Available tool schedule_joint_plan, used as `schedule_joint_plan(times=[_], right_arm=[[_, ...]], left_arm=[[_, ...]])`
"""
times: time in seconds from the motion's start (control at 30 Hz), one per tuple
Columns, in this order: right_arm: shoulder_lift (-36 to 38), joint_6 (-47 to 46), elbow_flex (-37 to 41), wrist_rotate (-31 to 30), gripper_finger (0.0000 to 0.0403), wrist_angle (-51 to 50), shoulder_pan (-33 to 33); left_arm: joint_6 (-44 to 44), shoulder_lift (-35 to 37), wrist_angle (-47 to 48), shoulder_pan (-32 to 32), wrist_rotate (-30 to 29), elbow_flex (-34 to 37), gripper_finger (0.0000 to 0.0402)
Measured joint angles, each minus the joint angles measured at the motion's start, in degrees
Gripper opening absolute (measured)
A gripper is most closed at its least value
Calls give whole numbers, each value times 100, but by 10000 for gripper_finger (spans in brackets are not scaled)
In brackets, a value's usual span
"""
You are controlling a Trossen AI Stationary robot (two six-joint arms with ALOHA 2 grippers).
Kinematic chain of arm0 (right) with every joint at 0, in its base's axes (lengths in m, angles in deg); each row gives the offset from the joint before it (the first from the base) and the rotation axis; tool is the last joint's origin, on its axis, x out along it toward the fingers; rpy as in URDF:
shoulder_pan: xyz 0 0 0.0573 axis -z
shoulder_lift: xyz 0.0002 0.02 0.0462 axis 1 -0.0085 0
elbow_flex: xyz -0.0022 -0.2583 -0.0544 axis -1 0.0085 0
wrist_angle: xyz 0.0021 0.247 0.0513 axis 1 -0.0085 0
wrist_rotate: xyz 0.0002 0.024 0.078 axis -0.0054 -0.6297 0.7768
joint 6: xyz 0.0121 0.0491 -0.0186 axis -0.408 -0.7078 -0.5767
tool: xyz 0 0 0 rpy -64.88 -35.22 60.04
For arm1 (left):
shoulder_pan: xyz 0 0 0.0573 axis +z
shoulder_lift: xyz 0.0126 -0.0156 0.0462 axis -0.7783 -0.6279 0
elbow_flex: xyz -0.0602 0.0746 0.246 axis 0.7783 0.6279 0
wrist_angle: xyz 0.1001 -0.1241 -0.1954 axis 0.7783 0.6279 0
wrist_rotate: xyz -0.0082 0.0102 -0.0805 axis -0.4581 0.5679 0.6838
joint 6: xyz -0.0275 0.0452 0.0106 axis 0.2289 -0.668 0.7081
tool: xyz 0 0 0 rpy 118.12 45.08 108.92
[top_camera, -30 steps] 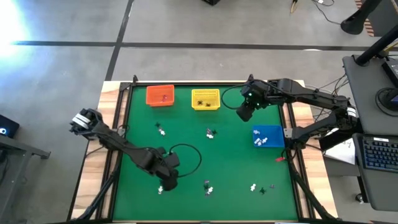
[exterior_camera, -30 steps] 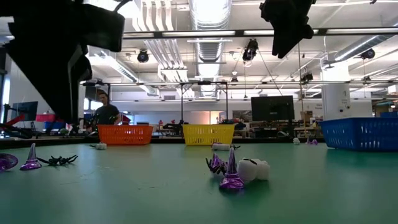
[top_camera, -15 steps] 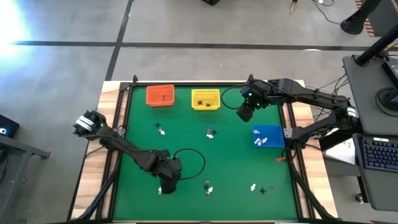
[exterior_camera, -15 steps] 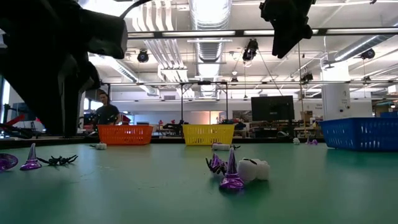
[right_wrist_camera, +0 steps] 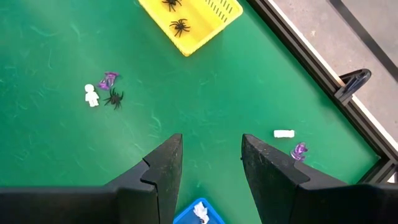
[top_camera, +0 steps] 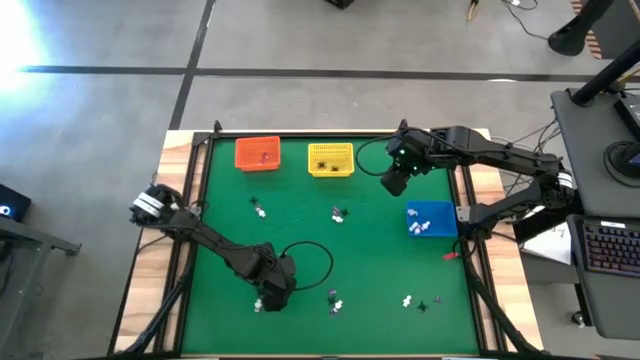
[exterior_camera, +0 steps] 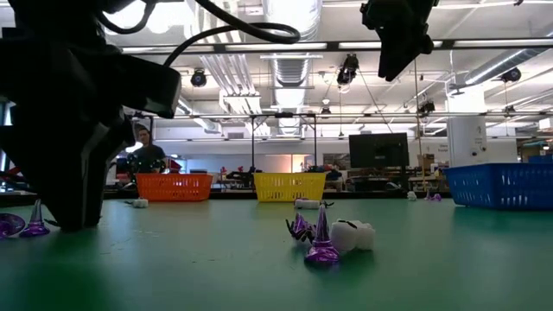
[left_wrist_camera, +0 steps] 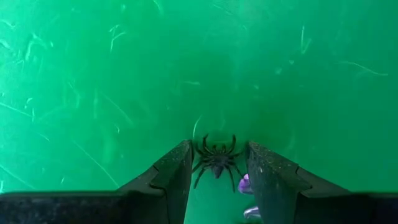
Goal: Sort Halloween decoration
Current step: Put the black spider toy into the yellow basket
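Tiny Halloween trinkets lie scattered on the green mat: a white and purple pair [top_camera: 258, 209], a cluster with a spider [top_camera: 340, 214], and others near the front edge [top_camera: 335, 300], [top_camera: 408, 300]. A black spider [left_wrist_camera: 216, 160] lies flat on the mat between the fingers of my left gripper [left_wrist_camera: 217, 144], which is open, points straight down and is low at the near left [top_camera: 265, 300]. The fingers stand on either side of the spider without touching it. A purple piece [left_wrist_camera: 245, 185] lies beside one finger. My right gripper [right_wrist_camera: 211, 138] hangs open, high over the far right [top_camera: 393, 185].
At the far edge stand an orange basket [top_camera: 257, 153] and a yellow basket [top_camera: 330, 159] holding spiders. A blue basket [top_camera: 431, 220] with white pieces sits at the right. A purple hat [exterior_camera: 321, 242] and a white figure [exterior_camera: 350, 235] lie mid-table. A black frame rims the mat.
My left gripper has come down toward the mat at the near left, still pointing down and with the same opening. In the low view it now hides the black spider that showed beside the purple cone.
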Motion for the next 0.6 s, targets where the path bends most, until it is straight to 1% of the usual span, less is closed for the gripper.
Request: schedule_joint_plan(times=[0.1,0.2,0.3,0.5,0.6], right_arm=[[0,5,0,2,157,-2,0],[0,4,0,2,157,-2,0],[0,67,0,2,157,0,0],[0,85,0,1,157,0,0],[0,153,0,2,157,0,0]], left_arm=[[70,-37,8,0,-10,0,132],[80,17,0,0,-4,9,118],[83,80,15,4,38,17,90],[107,136,27,17,181,24,13],[177,211,10,30,219,33,6]])
